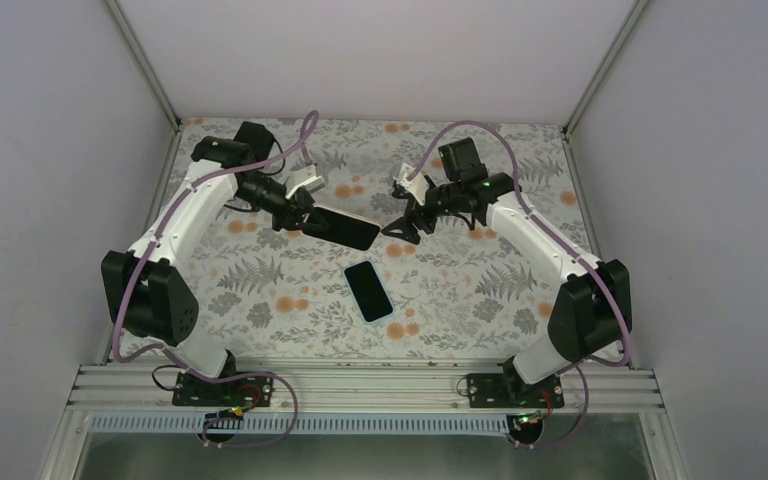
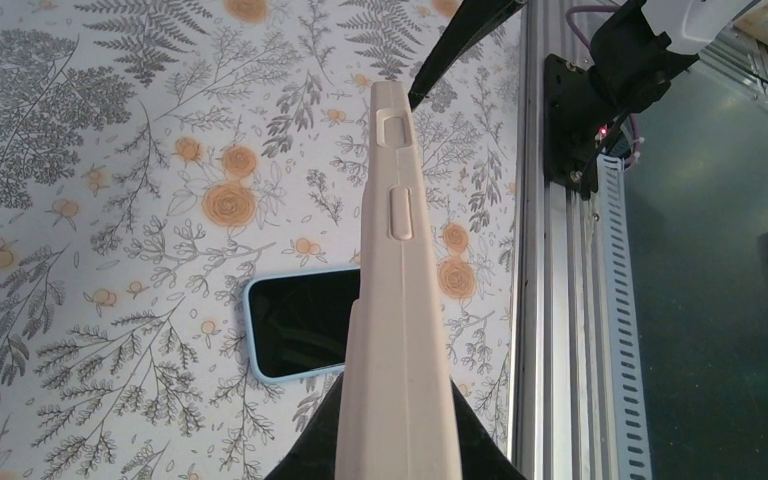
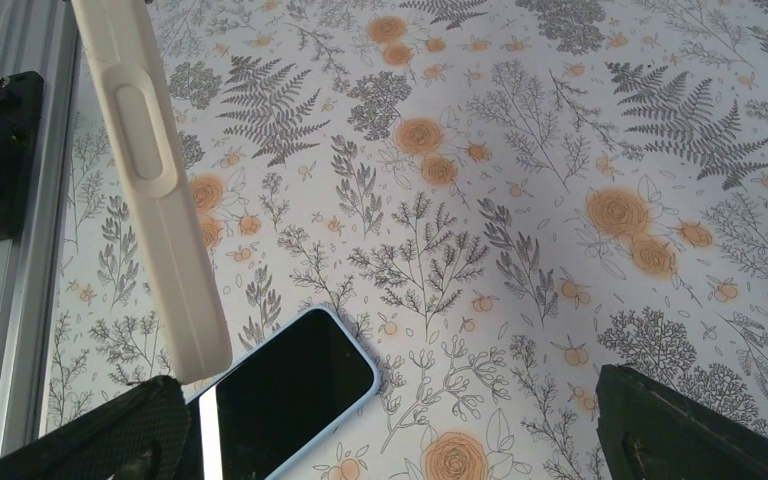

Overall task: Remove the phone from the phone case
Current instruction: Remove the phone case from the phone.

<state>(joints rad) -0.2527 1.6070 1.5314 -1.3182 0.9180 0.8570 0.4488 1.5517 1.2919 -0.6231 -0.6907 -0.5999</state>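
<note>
Left gripper (image 1: 298, 218) clamped on end of phone case (image 1: 345, 228), dark face up. Phone (image 1: 368, 290), pale blue rim, flat on table (image 1: 260, 300) near case. Right gripper (image 1: 406, 224) spread wide, just beside case's far end.

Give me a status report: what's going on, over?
Left end effector shut on cream case, held in the air. Right end effector open, empty. Blue-edged phone lies flat below. Nothing in the way.

The left arm (image 1: 175, 225) and right arm (image 1: 535, 235) have white links and black joints. A lilac cable (image 1: 145, 270) loops along each. Black base plates (image 1: 205, 388) carry red wiring. Left pincer (image 1: 303, 222) and right pincer (image 1: 405, 232) are black; a green light (image 1: 484, 185) glows near the right wrist.
</note>
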